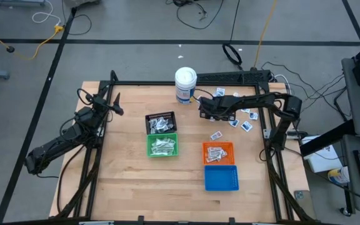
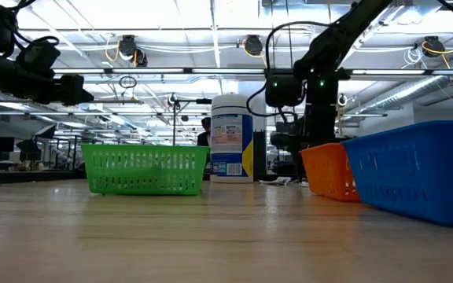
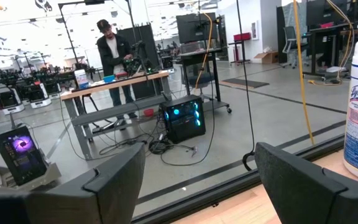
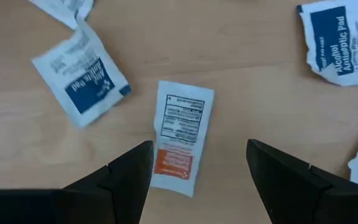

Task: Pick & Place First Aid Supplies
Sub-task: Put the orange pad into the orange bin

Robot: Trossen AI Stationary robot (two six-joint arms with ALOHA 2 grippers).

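The right gripper (image 4: 197,165) hangs with jaws spread, grasping nothing, over an orange-and-white packet (image 4: 182,137) among packets scattered at the table's (image 1: 124,187) one o'clock. The left gripper (image 3: 197,180), jaws released, waits at ten o'clock.

Overhead camera stares straight down, whole worktop (image 1: 136,187) in frame. The low camera sits at worktop level, looking across at the canister (image 2: 231,138), also seen from above. Left wrist camera faces outward into the room, canister at right edge. Right wrist camera points down, very near a packet (image 4: 181,137) at frame centre.
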